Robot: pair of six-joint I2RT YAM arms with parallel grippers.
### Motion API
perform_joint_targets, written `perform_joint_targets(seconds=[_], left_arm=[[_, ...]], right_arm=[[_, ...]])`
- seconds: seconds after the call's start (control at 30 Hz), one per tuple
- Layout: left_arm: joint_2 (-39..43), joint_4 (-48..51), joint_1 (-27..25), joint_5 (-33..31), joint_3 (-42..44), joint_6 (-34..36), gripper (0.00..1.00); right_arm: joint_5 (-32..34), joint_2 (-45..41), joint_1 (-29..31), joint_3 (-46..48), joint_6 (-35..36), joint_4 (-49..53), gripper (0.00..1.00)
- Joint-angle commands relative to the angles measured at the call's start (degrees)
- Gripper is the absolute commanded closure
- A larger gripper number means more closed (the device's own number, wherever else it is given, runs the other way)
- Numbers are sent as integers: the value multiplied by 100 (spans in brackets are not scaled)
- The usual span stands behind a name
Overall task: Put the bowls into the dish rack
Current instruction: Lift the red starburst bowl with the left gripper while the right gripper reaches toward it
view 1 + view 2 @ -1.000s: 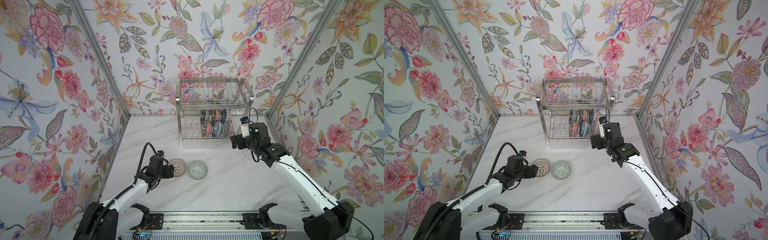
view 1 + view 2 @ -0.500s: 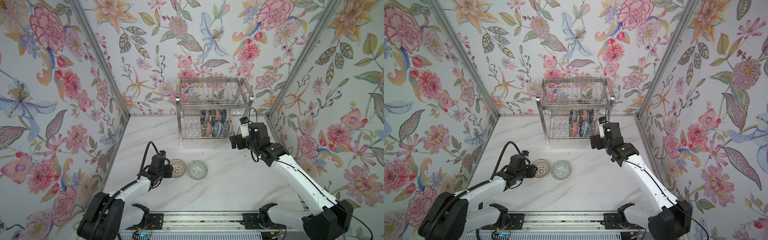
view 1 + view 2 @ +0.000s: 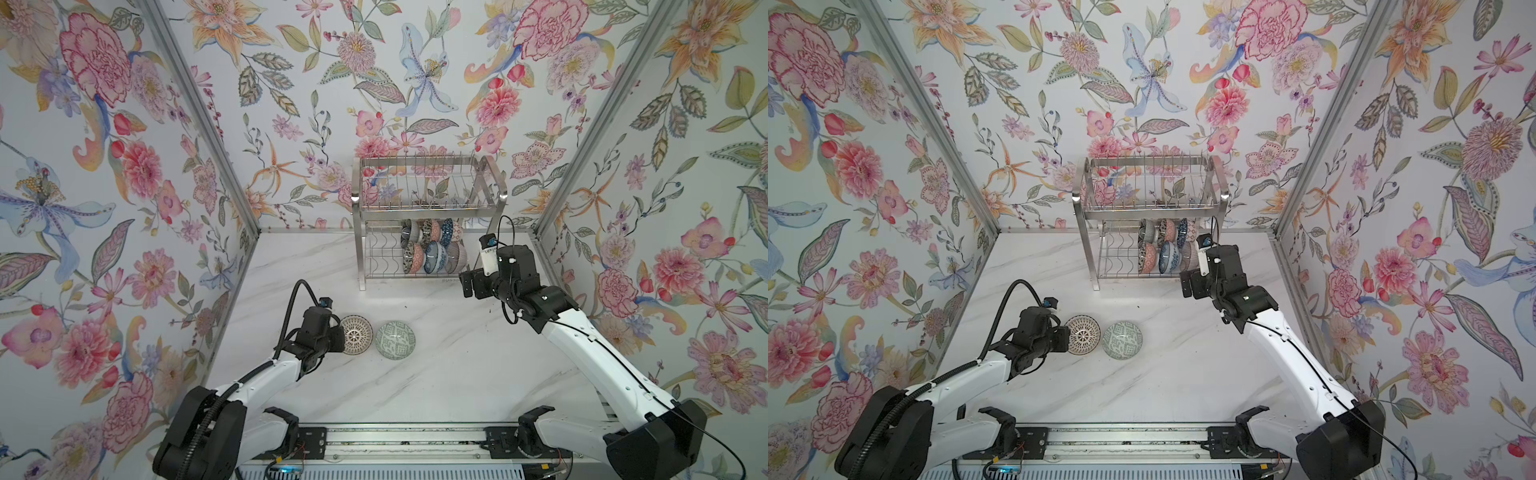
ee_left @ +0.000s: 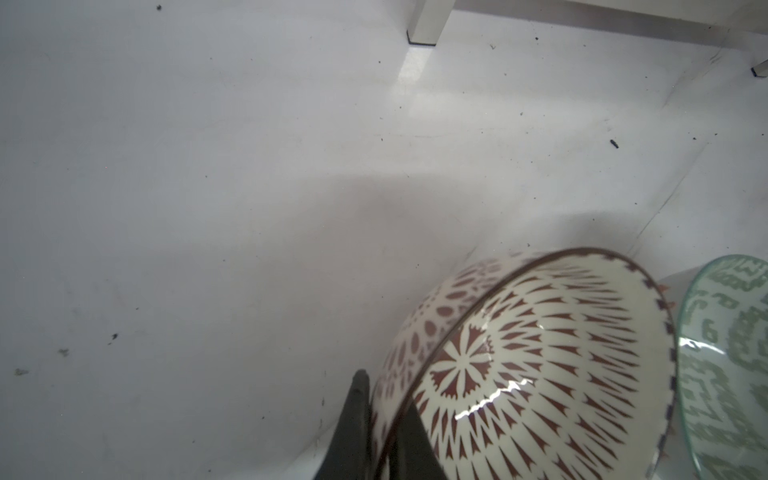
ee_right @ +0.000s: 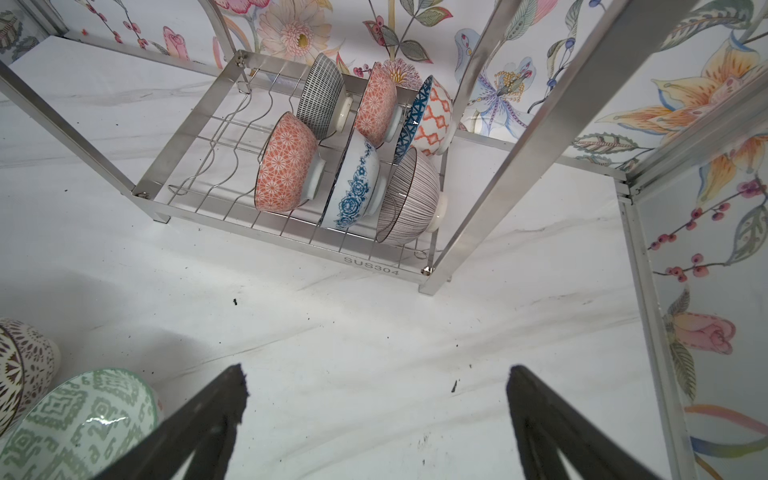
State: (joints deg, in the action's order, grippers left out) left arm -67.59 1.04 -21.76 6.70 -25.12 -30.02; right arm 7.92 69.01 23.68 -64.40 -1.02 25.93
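A cream bowl with a brown radial pattern (image 3: pixel 357 335) (image 3: pixel 1084 335) (image 4: pixel 540 365) sits on the white table left of centre. My left gripper (image 3: pixel 338 335) (image 3: pixel 1064 337) (image 4: pixel 384 419) is shut on the rim of its left side, one finger inside and one outside. A green geometric bowl (image 3: pixel 395 340) (image 3: pixel 1122 340) (image 5: pixel 79 419) stands free just to its right. The dish rack (image 3: pixel 428 210) (image 3: pixel 1150 206) (image 5: pixel 370 266) stands at the back, with several bowls (image 3: pixel 432 249) (image 5: pixel 357 183) on edge in the right half of its lower tier. My right gripper (image 3: pixel 467 282) (image 3: pixel 1187 282) (image 5: pixel 374 386) hangs open and empty in front of the rack's right leg.
Flowered walls close the table in on three sides. The rack's upper tier (image 3: pixel 424 183) holds no bowls, nor do the left slots of the lower tier (image 5: pixel 216 158). A metal rail (image 3: pixel 395 442) runs along the front edge between the arm bases.
My left gripper has gone from open to shut on the brown-patterned bowl's rim. The right arm has not moved.
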Motion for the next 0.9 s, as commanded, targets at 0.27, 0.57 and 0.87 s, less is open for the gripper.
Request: perform_joint_targets(seconds=[0.27, 0.57, 0.87], left_arm=[[589, -387, -16, -413, -666, 198, 100], [-128, -845, -831, -932, -1654, 400, 100], [-756, -1383, -1319, -1030, -2156, 431, 100]], right_arm=[[-495, 110, 138, 2, -547, -404, 1], [-447, 462, 1091, 62, -1044, -1146, 1], [-904, 665, 1776, 270, -1696, -1875, 1]])
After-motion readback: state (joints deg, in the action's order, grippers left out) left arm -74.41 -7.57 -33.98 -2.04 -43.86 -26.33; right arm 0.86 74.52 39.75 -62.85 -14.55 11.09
